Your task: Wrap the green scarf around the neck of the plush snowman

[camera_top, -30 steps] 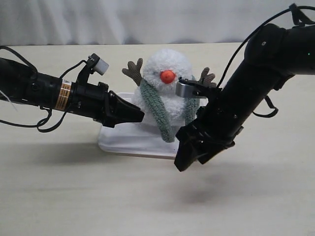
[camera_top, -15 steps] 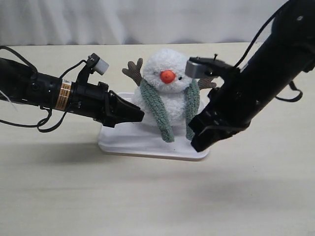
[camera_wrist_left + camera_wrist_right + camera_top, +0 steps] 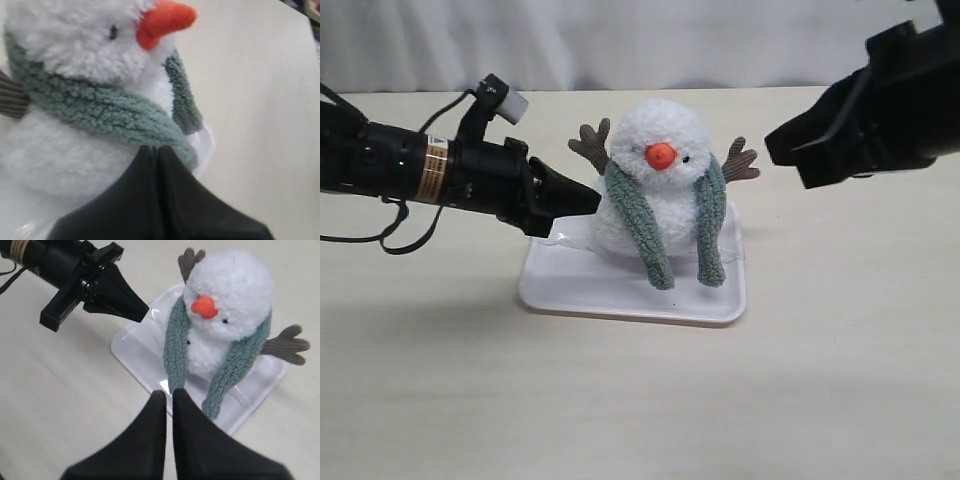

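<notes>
The plush snowman stood upright on a white tray. The green scarf lay around the snowman's neck, both ends hanging down its front. My left gripper was pressed closed on nothing, its tip near the snowman's side (touching or not, I could not tell). My right gripper, likewise closed and empty, hung in the air well off on the other side.

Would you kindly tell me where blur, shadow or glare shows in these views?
Exterior view: evenly lit, plush snowman sharp, faint shadow under the left arm. Left wrist view: soft throughout, the left end effector a dark blur. Right wrist view: crisper, small glints on the white tray.
</notes>
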You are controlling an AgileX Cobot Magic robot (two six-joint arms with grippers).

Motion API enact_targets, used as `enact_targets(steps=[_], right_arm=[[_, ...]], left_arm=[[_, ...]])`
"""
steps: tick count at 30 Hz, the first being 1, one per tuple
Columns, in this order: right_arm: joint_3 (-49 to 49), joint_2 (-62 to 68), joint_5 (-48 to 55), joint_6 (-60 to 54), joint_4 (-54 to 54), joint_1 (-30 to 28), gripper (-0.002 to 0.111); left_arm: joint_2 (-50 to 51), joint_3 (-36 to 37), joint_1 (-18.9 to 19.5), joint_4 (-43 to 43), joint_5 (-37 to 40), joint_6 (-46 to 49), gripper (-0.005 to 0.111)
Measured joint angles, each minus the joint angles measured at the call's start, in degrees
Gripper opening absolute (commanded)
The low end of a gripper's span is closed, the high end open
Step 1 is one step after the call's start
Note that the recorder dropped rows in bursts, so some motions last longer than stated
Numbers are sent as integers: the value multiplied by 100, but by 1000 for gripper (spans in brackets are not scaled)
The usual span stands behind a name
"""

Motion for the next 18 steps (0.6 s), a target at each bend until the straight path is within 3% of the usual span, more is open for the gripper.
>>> enact_targets(steps=[6,12,18], right_arm=[[607,-874,-875,0,0,0,4],[808,-1552,-1178,0,0,0,4],[918,-1978,-1270,-91,0,0,4]], left_arm=[[-1358,826,0,-819,1401,273,0],[-2950,1452,0,-1511,2116,527,0],[-4320,1948,0,-1616,2732,480,0]])
